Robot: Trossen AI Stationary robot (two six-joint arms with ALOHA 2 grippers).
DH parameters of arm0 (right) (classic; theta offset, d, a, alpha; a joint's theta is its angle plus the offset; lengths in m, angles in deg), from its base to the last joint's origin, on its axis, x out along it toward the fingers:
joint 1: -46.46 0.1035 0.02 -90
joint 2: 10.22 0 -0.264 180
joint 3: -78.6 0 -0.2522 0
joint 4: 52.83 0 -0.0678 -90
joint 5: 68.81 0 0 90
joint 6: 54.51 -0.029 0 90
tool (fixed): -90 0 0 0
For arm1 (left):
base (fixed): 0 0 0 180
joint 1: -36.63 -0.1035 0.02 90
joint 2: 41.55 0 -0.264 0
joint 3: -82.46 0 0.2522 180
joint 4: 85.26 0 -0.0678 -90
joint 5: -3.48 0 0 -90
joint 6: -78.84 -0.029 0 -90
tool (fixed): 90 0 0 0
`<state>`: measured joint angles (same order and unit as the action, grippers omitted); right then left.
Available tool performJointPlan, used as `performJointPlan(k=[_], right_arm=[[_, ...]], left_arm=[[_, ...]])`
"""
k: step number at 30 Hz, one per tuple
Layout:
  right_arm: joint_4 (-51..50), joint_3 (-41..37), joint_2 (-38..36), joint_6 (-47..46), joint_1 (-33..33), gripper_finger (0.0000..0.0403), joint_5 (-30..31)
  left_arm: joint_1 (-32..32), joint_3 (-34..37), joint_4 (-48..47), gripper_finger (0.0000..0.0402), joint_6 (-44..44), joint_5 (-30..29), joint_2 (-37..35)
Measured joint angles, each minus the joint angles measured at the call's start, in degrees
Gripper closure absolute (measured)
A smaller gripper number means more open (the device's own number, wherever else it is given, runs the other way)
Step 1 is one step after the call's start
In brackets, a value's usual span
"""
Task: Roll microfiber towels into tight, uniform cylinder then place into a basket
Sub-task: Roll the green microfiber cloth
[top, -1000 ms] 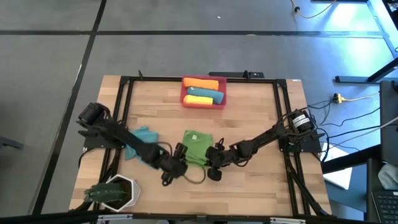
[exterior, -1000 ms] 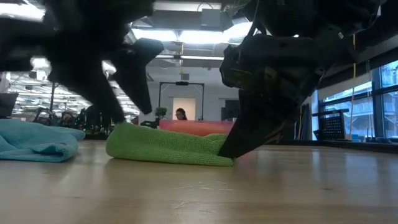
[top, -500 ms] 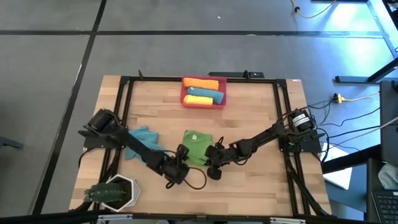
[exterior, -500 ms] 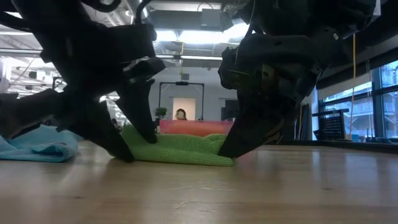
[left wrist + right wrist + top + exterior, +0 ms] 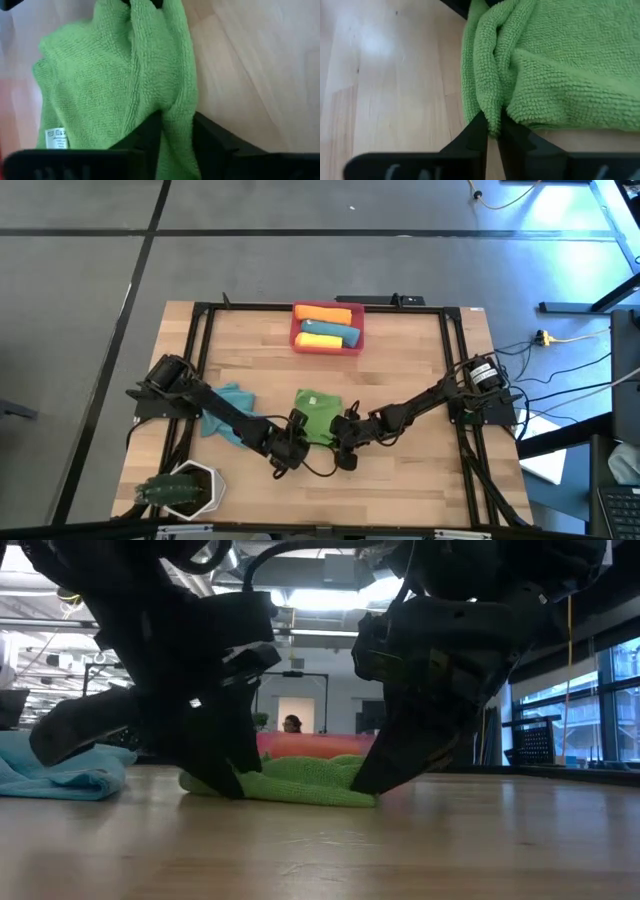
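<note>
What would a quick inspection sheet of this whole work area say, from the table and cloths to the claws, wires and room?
Surface: wooden table, black frame around it.
Job's things: green towel bunched at centre; teal towel crumpled to its left; red basket at the far edge holding an orange roll and a yellow roll.
Clutter: white pot with plant, near-left corner.
Grippers: left gripper closing on a fold of the green towel; right gripper pinching its other near edge.
Cables: black wire looped at the left gripper; wires on the floor to the right.
Surroundings: grey floor, bright ceiling lights, a person far behind.
</note>
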<state>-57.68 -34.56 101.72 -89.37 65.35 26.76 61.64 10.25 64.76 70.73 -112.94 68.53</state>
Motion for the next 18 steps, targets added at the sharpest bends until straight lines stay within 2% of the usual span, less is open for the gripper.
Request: performJointPlan(k=[6, 11, 18], right_arm=[[-0.17, -0.13, -1.68, 4.47, 0.13, 0.0328, 0.19], [-4.55, -0.38, -6.73, 7.31, 0.98, 0.0293, 0.73], [-9.67, -0.22, -11.89, 8.56, 4.02, 0.0242, 8.62]], left_arm=[[-0.11, 0.07, 0.56, 0.0391, -0.01, 1.24, 0.24], [-0.5, 0.33, 0.45, 0.0399, 0.73, 4.45, -1.3], [-0.74, 0.57, -0.46, 0.0401, 2.94, 9.03, -4.04]])
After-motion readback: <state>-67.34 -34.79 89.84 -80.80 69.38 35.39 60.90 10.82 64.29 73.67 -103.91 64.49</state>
